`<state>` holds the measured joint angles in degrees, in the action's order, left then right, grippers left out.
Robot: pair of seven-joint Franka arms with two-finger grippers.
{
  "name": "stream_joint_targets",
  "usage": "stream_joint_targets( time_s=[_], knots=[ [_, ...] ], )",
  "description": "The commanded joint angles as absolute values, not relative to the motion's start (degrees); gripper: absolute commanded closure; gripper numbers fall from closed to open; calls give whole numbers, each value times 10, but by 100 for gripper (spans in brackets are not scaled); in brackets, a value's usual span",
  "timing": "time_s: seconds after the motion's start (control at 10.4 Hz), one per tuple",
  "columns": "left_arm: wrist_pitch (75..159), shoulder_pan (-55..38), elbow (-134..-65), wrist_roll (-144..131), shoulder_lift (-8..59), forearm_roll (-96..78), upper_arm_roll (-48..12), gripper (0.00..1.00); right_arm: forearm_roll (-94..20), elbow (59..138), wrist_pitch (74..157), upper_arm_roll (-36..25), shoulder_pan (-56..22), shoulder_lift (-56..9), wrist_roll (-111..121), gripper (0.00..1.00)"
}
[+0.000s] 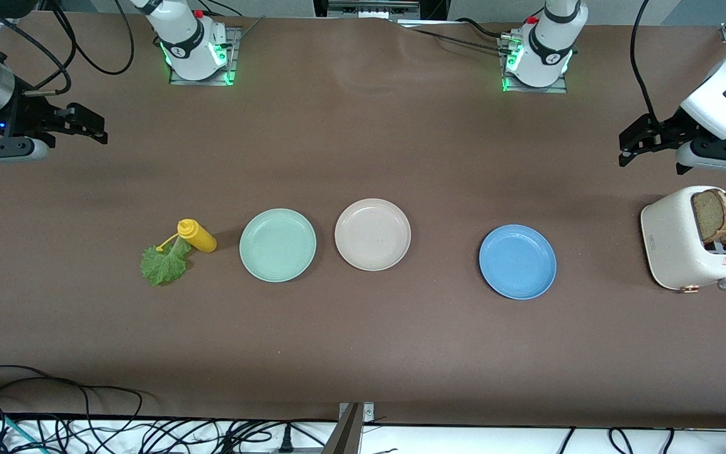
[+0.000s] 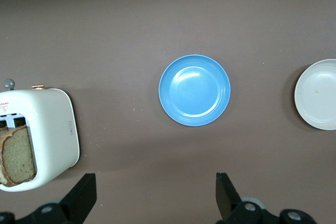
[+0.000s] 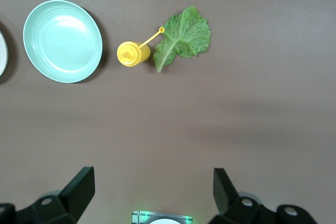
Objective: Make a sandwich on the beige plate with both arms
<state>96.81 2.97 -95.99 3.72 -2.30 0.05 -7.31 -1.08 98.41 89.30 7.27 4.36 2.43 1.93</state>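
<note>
The beige plate point(image 1: 372, 234) point(image 2: 317, 94) lies bare in the middle of the table. Two brown bread slices point(image 1: 722, 215) point(image 2: 18, 153) stand in a white toaster point(image 1: 678, 243) point(image 2: 52, 129) at the left arm's end. A green lettuce leaf point(image 1: 164, 263) point(image 3: 186, 38) lies flat at the right arm's end. My left gripper point(image 1: 626, 150) point(image 2: 156, 182) hangs open and holds nothing, over bare table beside the toaster. My right gripper point(image 1: 99, 129) point(image 3: 152, 179) is open too, over bare table at its own end.
A yellow squeeze bottle point(image 1: 198, 235) point(image 3: 133, 53) stands touching the lettuce. A mint green plate point(image 1: 278, 244) point(image 3: 63, 40) sits between the bottle and the beige plate. A blue plate point(image 1: 517, 261) point(image 2: 194, 90) lies between the beige plate and the toaster.
</note>
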Motion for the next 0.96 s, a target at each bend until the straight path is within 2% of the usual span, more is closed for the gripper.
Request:
stream_joint_targets(
  time_s=[0.0,0.58,0.87],
  knots=[
    [961,26,-959,34,-26,4,-69,0,-3,994,899,74,42,32,11,0],
    [929,37,-959,43,-23,8,-69,0,-3,993,899,74,42,32,12,0],
    [929,106,-935,44,19,9,-69,0,-4,993,901,74,42,25,12,0]
  ],
)
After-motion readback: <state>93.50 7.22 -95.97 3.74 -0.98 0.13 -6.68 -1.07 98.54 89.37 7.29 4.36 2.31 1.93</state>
